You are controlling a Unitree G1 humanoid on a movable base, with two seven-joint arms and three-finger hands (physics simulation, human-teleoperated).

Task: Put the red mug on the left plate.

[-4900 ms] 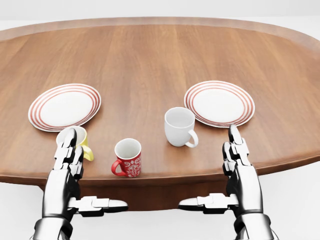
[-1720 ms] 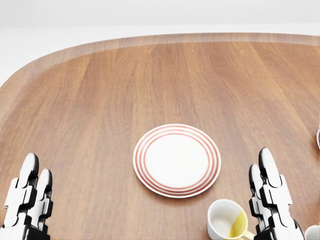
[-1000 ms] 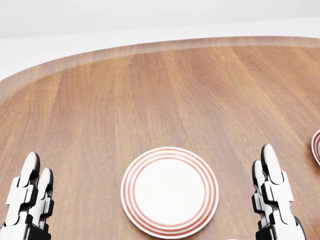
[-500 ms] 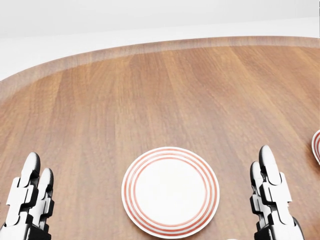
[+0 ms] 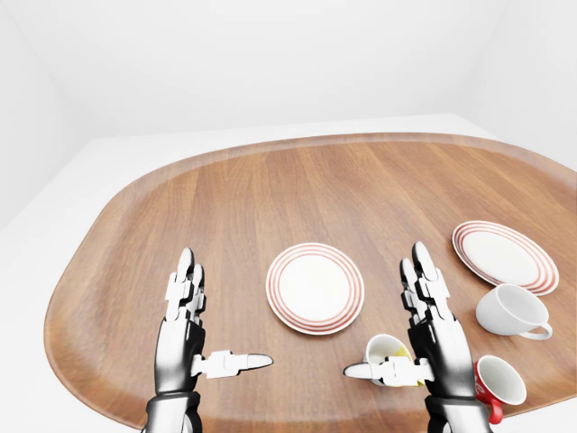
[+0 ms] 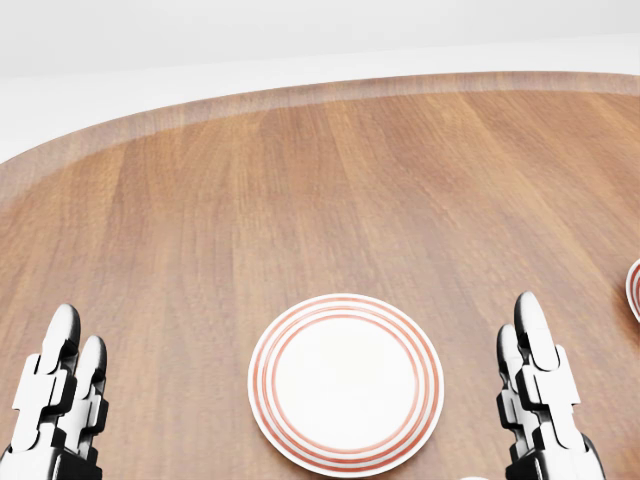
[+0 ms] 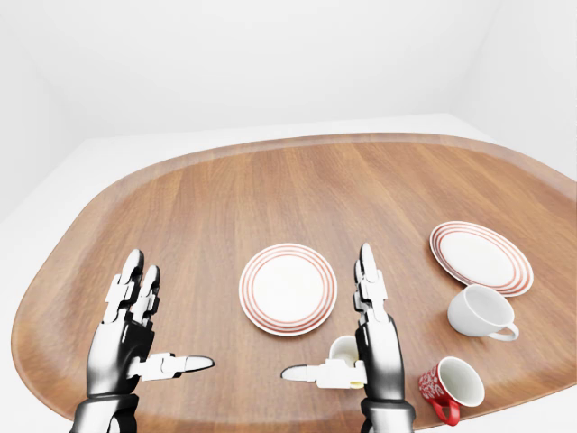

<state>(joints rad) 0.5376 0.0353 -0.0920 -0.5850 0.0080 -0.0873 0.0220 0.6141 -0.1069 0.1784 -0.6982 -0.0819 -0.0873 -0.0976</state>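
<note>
The red mug (image 7: 451,386) stands upright at the bottom right of the right-eye view, near the table's edge. The left plate (image 5: 315,287), white with red rings, lies between my two hands and is empty; it also shows in the head view (image 6: 345,382). My left hand (image 5: 215,327) is open and empty, left of the plate. My right hand (image 5: 389,327) is open and empty, right of the plate and left of the red mug, touching neither.
A white mug with a yellow inside (image 5: 386,352) stands by my right thumb, partly hidden by the hand. A plain white mug (image 5: 512,311) and the right plate (image 5: 505,255) lie further right. The oval wooden table (image 5: 343,198) stretches toward the top.
</note>
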